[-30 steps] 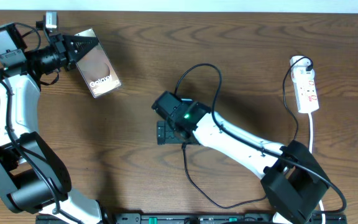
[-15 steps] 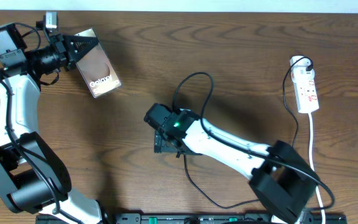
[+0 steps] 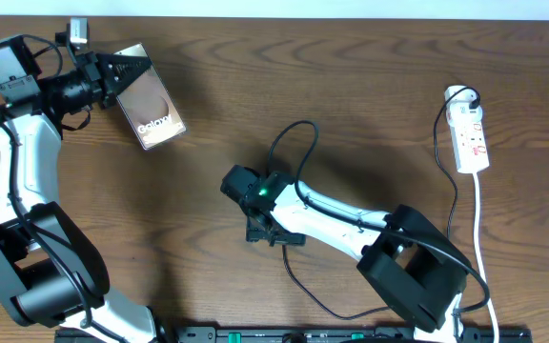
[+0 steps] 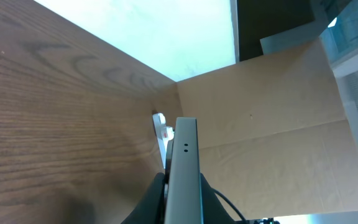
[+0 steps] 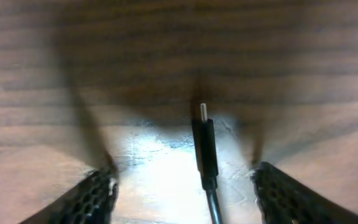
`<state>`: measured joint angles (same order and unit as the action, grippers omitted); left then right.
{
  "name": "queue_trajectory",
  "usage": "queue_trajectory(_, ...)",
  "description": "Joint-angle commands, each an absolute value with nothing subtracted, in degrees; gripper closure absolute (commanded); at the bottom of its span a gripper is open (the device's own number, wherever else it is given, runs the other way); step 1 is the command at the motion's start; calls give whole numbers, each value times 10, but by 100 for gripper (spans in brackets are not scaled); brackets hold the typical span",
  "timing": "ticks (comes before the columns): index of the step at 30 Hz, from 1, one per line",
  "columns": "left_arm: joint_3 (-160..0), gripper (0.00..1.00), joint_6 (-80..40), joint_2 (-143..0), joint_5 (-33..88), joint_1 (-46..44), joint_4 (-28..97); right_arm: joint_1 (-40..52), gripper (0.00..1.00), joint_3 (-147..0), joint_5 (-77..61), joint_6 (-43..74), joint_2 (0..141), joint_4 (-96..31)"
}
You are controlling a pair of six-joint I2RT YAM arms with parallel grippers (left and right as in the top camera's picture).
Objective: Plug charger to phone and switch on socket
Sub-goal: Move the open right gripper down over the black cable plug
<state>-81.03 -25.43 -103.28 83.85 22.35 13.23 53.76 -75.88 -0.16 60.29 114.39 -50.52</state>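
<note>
The phone (image 3: 151, 107), dark grey-brown with white "Galaxy" lettering, is held tilted at the far left by my left gripper (image 3: 122, 69), which is shut on its upper end. In the left wrist view the phone (image 4: 184, 168) shows edge-on between the fingers (image 4: 183, 208). The charger is a thin black cable (image 3: 298, 125) looping over mid-table. Its black connector tip (image 5: 204, 146) lies flat on the wood between the open fingers of my right gripper (image 5: 188, 193), which hovers low over it and shows mid-table in the overhead view (image 3: 273, 232). The socket (image 3: 470, 133) lies at the far right.
The socket's white cord (image 3: 478, 219) runs down the right side toward the front edge. A black plug (image 3: 467, 95) sits at the socket's far end. The black cable trails past the right arm's base (image 3: 417, 276). Bare wood lies between phone and right gripper.
My right gripper has moved toward the front edge, turning as it went, and the cable loop has shifted left. The left arm and phone have not moved.
</note>
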Motion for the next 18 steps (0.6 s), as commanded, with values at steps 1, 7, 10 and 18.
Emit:
queue_trajectory(1,-812,93,-251,-1019,854,226,132,539,32,-755,6,609,1145,-503)
queue_trajectory(7,-812,93,-251,-1019,854,226,132,532,33,-755,25,609,1145,-501)
queue_trajectory(10,-812,93,-251,-1019,854,226,132,525,34,-755,35,611,1145,-499)
queue_trajectory(18,-812,92,-251,-1019,854,226,132,522,38,-755,35,611,1152,-499)
